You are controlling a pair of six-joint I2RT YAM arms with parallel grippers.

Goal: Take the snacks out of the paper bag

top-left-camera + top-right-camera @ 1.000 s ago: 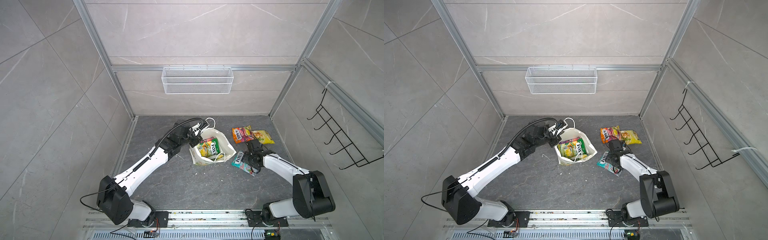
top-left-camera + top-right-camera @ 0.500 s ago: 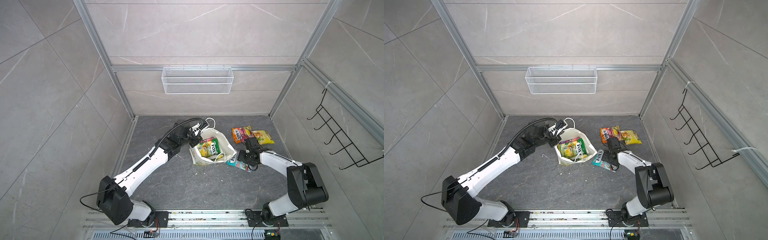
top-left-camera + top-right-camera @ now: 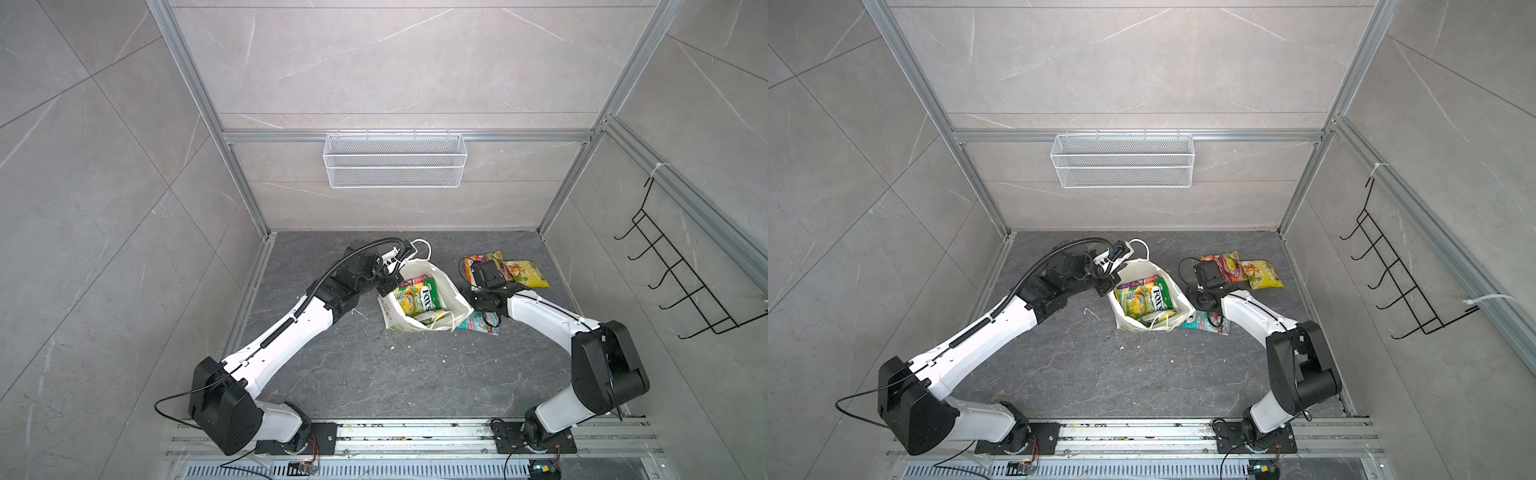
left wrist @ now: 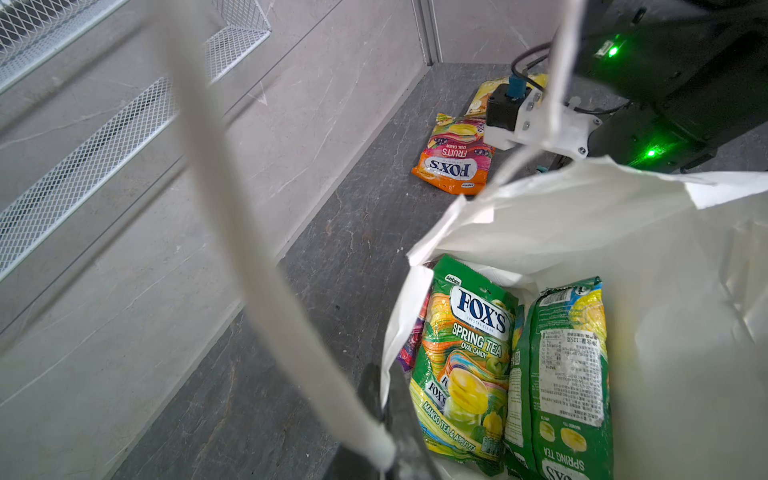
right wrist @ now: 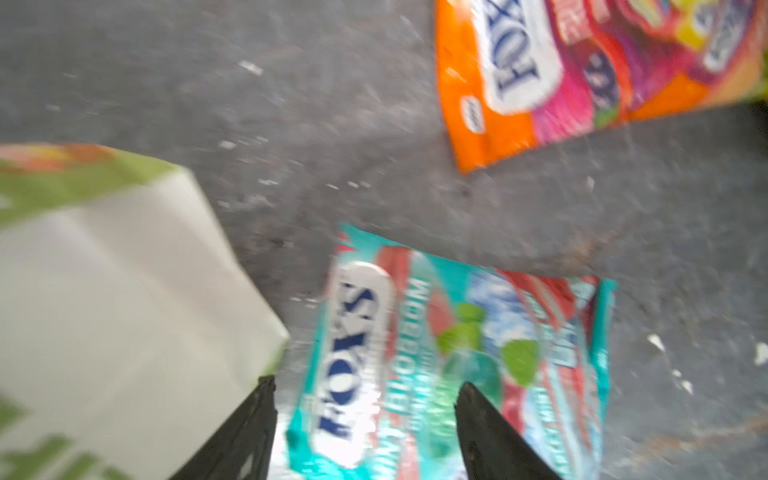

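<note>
The white paper bag (image 3: 452,291) (image 3: 1177,300) stands open on the dark floor. My left gripper (image 4: 384,399) (image 3: 390,283) is shut on the bag's rim beside a cord handle (image 4: 249,232). Inside lie two green snacks (image 4: 465,353) (image 4: 569,374) (image 3: 417,297) and a purple one's edge (image 4: 409,349). On the floor lie a teal pouch (image 5: 415,353) (image 3: 478,325), an orange one (image 5: 582,75) (image 3: 1227,264) and a yellow one (image 3: 525,274). My right gripper (image 5: 365,399) hangs open over the teal pouch, close against the bag's outer wall (image 5: 124,291).
A white wire mesh basket (image 3: 394,166) hangs on the back wall. A black hook rack (image 3: 681,286) sticks out from the right wall. Small white crumbs (image 3: 409,345) dot the floor in front of the bag. Metal frame posts stand at the back corners.
My right gripper has swung left, from over the teal pouch's middle to the bag's side. The teal pouch has slid slightly toward the bag. The left arm has stayed put.
</note>
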